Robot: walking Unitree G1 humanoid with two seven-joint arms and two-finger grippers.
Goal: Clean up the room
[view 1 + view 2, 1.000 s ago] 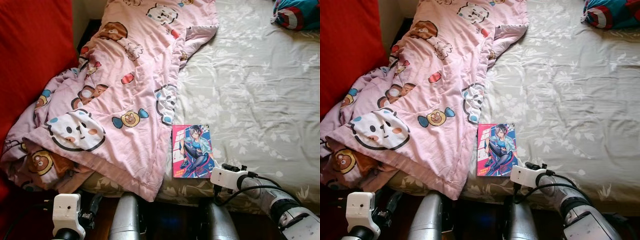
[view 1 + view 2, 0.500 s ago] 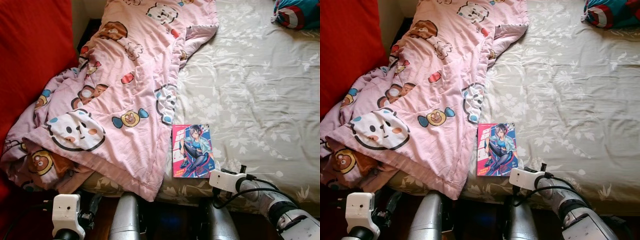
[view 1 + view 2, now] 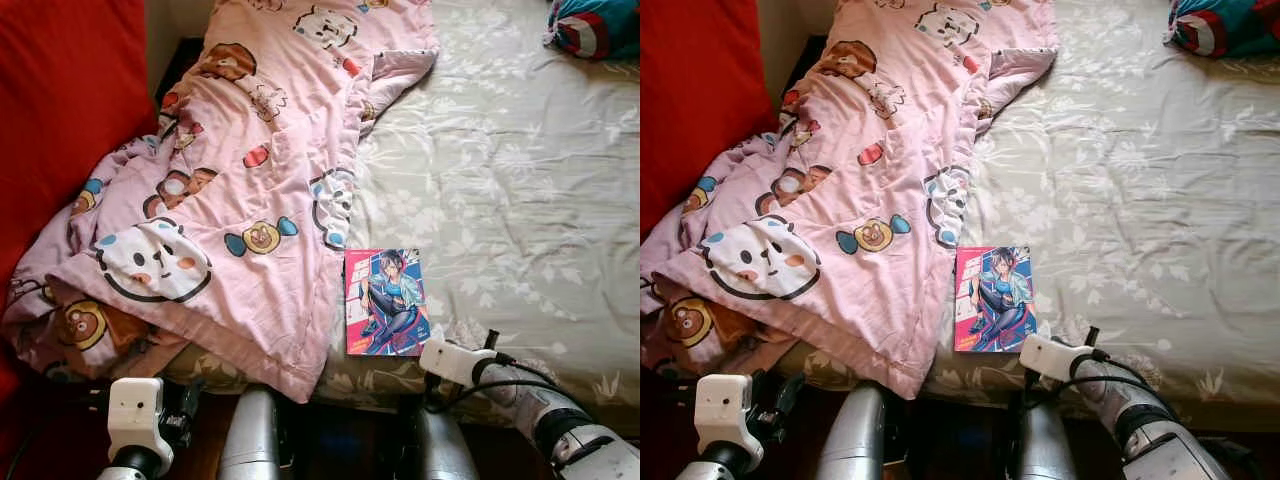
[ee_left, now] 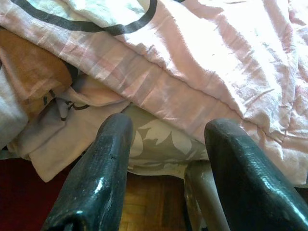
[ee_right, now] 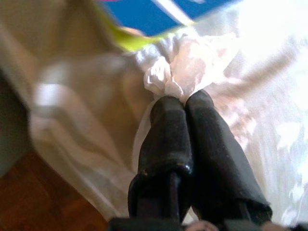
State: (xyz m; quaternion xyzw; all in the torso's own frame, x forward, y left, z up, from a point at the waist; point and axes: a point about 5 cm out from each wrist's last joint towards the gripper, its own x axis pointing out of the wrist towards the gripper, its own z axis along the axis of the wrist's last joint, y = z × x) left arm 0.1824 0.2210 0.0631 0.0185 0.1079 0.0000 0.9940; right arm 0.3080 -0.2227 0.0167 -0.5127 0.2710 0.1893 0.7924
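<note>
Toy cut by top edge

Wide open stretch of grey-green bedsheet across the right half of the bed, free for passage. On the left half, blocked by the rumpled pink quilt, hanging over the near edge. Book flat beside the quilt's border, close to the near edge. Red cushion walling the far left. Bundle of blue cloth in the far right corner, well apart.
</note>
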